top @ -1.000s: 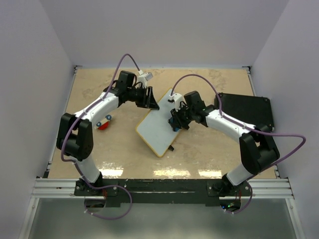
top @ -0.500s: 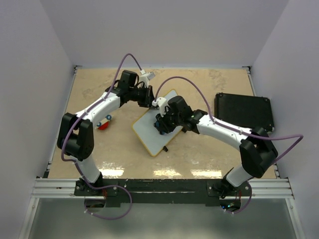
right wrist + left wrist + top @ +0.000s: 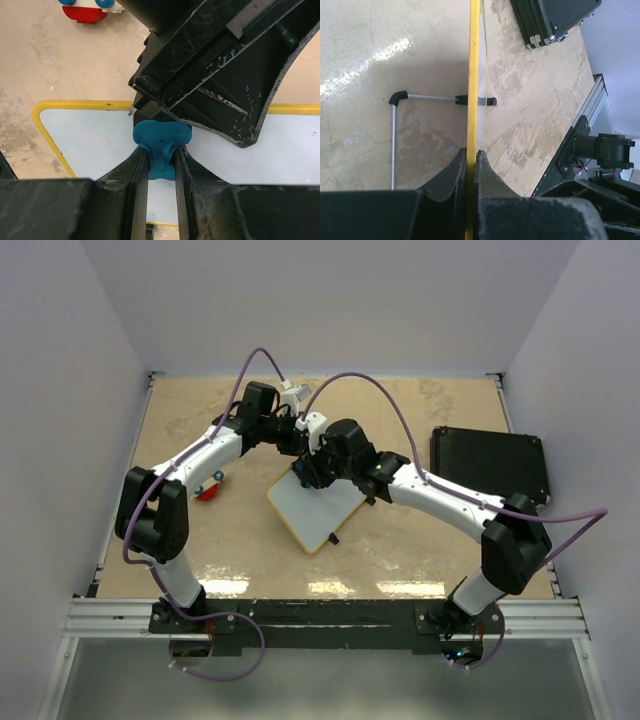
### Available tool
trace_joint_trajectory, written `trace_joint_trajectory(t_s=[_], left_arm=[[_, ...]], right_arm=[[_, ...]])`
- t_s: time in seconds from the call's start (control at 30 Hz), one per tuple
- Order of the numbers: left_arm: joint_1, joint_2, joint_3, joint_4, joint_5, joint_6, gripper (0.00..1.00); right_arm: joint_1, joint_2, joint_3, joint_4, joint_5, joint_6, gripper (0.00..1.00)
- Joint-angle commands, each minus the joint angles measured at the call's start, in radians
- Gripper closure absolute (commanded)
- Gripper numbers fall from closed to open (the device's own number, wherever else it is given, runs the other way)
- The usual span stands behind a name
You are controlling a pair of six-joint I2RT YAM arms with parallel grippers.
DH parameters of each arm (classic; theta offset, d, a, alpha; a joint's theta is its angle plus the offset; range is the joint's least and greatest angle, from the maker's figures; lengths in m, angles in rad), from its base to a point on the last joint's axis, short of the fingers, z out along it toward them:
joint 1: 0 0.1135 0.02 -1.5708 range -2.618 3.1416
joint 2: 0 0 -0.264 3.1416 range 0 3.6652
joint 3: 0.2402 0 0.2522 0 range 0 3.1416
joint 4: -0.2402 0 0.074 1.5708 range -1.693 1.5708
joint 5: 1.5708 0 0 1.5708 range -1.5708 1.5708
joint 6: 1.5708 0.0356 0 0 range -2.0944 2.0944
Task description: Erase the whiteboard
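As left gripper (image 3: 470, 159) clamps whiteboard (image 3: 315, 515), right gripper (image 3: 160, 161) pinches a probable eraser (image 3: 161, 137).

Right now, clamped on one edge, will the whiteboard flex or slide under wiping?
Probably stiff: the whiteboard edge looks straight in the left pincer. Likely light and thin, so it may pivot about that one-edge grip. Its wire stand might snag.
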Motion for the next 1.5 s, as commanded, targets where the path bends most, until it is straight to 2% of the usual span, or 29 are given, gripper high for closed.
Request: trace_joint_trajectory(t_s=[0.0, 0.17, 0.33, 0.47, 0.67, 0.77, 0.97, 1.47], left_arm=[[-0.007, -0.038, -0.019, 0.009, -0.056, -0.006, 1.00], [-0.005, -0.044, -0.020, 0.001, -0.062, 0.004, 1.00], [-0.005, -0.038, -0.013, 0.004, -0.055, 0.003, 1.00], [-0.005, -0.027, -0.006, 0.004, -0.047, 0.003, 1.00], [-0.005, -0.033, -0.020, 0.000, -0.053, 0.011, 1.00], [-0.005, -0.039, -0.022, -0.007, -0.055, 0.021, 1.00], [0.010, -0.041, -0.013, -0.027, -0.042, 0.041, 1.00], [0.108, -0.051, -0.014, 0.004, 0.054, 0.021, 1.00]], right_arm=[[0.002, 0.041, 0.032, 0.010, 0.031, 0.015, 1.00], [0.002, 0.041, -0.047, -0.048, -0.004, -0.028, 1.00], [0.022, -0.052, -0.193, 0.028, -0.030, -0.103, 1.00], [0.080, -0.091, -0.285, 0.100, 0.008, -0.137, 1.00], [0.235, -0.074, -0.292, 0.153, 0.085, -0.188, 1.00], [0.255, -0.042, -0.301, 0.153, 0.155, -0.214, 1.00], [0.243, -0.042, -0.310, 0.111, 0.237, -0.310, 1.00], [0.053, -0.091, -0.379, 0.142, 0.200, -0.416, 1.00]])
